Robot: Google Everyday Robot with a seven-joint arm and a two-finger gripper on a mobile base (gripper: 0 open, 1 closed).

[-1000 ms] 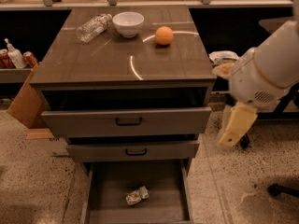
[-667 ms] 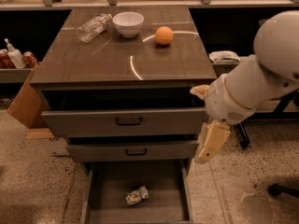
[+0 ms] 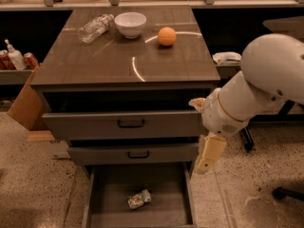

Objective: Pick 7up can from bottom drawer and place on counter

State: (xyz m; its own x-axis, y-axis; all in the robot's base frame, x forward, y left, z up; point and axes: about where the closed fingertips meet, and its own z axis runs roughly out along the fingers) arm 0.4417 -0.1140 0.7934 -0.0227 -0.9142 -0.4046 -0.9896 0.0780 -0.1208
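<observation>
The 7up can (image 3: 139, 199), dented, silvery with green marks, lies on its side on the dark floor of the open bottom drawer (image 3: 109, 194), near its middle. My gripper (image 3: 208, 155), cream-coloured, hangs pointing down at the end of the big white arm (image 3: 256, 94). It is at the right front corner of the drawers, level with the middle drawer, above and to the right of the can. Nothing shows in it. The counter (image 3: 109, 63) is the glossy wood-grain top above the drawers.
On the counter stand a clear plastic bottle (image 3: 95, 27), a white bowl (image 3: 130, 23) and an orange (image 3: 166, 36). The top drawer (image 3: 85, 125) and middle drawer (image 3: 104, 154) are partly pulled out. Red cans (image 3: 30, 59) sit on a left shelf above a cardboard box (image 3: 26, 103).
The arm has swung left and down, bringing my gripper from out at the right side to the right front corner of the drawers. The can has not moved.
</observation>
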